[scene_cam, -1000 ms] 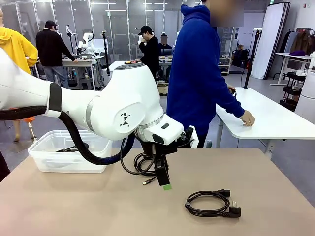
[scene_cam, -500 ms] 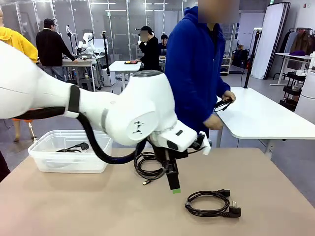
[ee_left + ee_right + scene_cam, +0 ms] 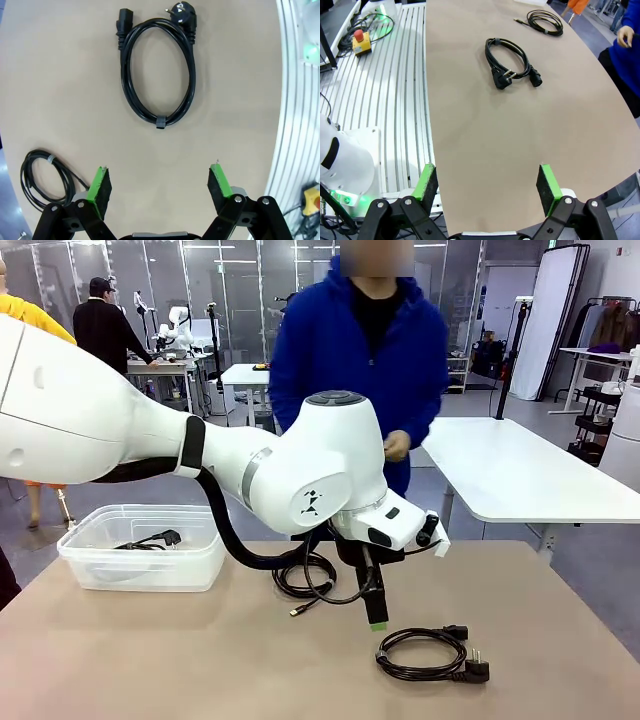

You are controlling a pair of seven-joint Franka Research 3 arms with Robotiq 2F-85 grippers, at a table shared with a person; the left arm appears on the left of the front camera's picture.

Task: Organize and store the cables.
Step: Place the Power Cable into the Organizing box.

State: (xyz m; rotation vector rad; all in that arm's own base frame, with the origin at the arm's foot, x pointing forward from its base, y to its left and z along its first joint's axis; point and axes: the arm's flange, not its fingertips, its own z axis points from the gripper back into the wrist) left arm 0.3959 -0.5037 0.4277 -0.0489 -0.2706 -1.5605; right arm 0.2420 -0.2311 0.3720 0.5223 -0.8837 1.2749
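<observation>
Now, with our left end effector (image 3: 160, 172) spread and empty, we should centre over the tied section of the power cable (image 3: 160, 120) before descending.

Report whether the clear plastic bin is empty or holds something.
Not empty: a black cable with a plug lies inside the clear plastic bin.

The left gripper (image 3: 375, 621) has swung right and now hangs just left of the coiled power cable (image 3: 428, 652); the person (image 3: 350, 350) has turned from the white table (image 3: 520, 475) to face the robot.
</observation>
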